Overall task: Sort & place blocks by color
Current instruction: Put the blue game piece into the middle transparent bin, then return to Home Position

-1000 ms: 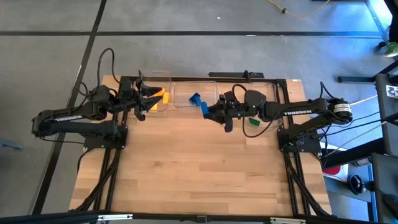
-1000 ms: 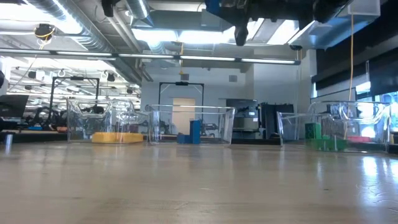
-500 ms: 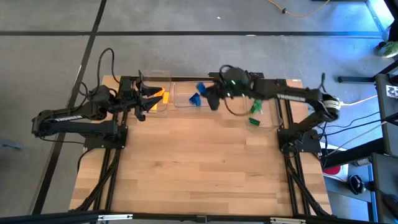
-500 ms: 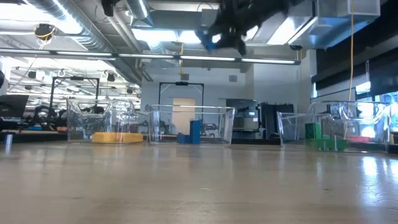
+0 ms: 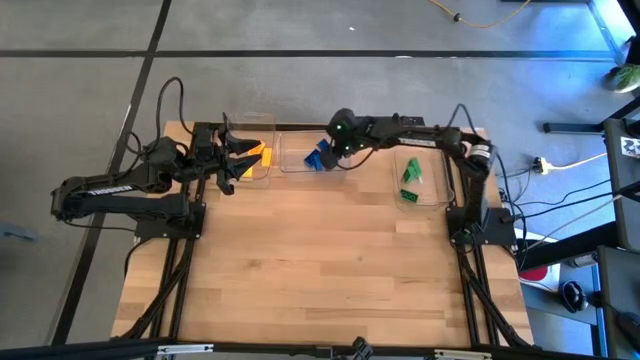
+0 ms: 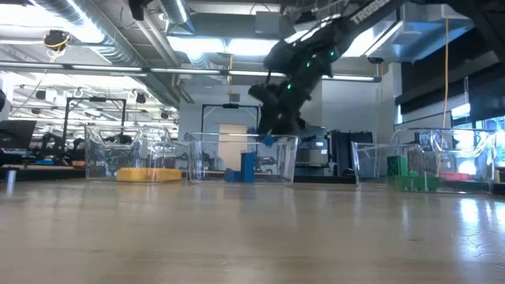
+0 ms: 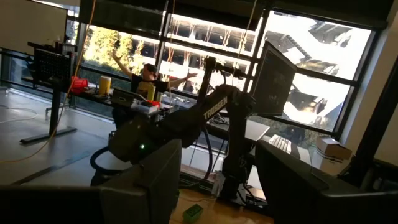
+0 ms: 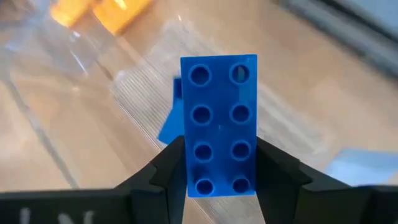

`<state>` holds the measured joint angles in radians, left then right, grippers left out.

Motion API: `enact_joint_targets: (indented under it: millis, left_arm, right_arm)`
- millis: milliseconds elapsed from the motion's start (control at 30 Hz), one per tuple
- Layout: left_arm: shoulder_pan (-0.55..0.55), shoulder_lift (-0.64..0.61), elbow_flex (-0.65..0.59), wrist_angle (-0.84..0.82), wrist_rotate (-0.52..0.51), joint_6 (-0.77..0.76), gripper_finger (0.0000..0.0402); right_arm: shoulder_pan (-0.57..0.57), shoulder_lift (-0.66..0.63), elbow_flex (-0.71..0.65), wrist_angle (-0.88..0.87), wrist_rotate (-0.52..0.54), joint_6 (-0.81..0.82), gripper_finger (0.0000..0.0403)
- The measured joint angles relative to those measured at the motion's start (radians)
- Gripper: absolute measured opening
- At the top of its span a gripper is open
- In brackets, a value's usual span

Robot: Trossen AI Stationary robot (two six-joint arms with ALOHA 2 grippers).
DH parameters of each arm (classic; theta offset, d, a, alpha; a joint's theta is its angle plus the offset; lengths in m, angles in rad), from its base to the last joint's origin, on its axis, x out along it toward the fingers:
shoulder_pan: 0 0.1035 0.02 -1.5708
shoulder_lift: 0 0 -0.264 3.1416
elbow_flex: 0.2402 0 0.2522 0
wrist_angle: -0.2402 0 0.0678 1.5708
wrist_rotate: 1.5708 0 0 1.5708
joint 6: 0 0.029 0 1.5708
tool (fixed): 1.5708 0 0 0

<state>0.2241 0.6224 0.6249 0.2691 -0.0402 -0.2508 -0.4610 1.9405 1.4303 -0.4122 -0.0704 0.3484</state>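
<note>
Reach, seen from above: right arm now stretched across the far edge of the desk [image 5: 300,270], a second ago just as far across but higher, half a second ago midway. Right tool [image 5: 322,156] now above the middle bin [image 5: 300,155], a blue block [image 5: 318,154] pinched in it. Yellow blocks [image 5: 256,155] in the left bin, green blocks [image 5: 409,182] in the right bin. Left tool [image 5: 232,160] unmoved beside the yellow bin, fingers apart, holding nothing.

Level with the desk: right tool [image 6: 276,126] dropped from the ceiling line to just over the rim of the middle bin [image 6: 241,158], blue blocks [image 6: 243,169] already standing inside.

Left wrist: the right arm [image 7: 180,124] against the windows, plus one green block [image 7: 193,213] low on the desk.

Right wrist: fingers [image 8: 165,171] clamped on both long sides of the blue block [image 8: 219,124], studs facing the camera, clear bin floor below.

Judgement: carry nearly done; block lined up with its own colour, release next.
</note>
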Motion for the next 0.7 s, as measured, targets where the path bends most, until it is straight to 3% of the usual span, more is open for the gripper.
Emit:
enact_joint_targets:
  millis: [533,700]
  left_arm:
    - [0.000,0.000,0.000,0.000,0.000,0.000,0.0197]
    - [0.000,0.000,0.000,0.000,0.000,0.000,0.0197]
  right_arm:
    - [0.000,0.033,0.000,0.004,0.051,0.070,0.0148]
    - [0.000,0.033,0.000,0.005,0.051,0.073,0.0253]
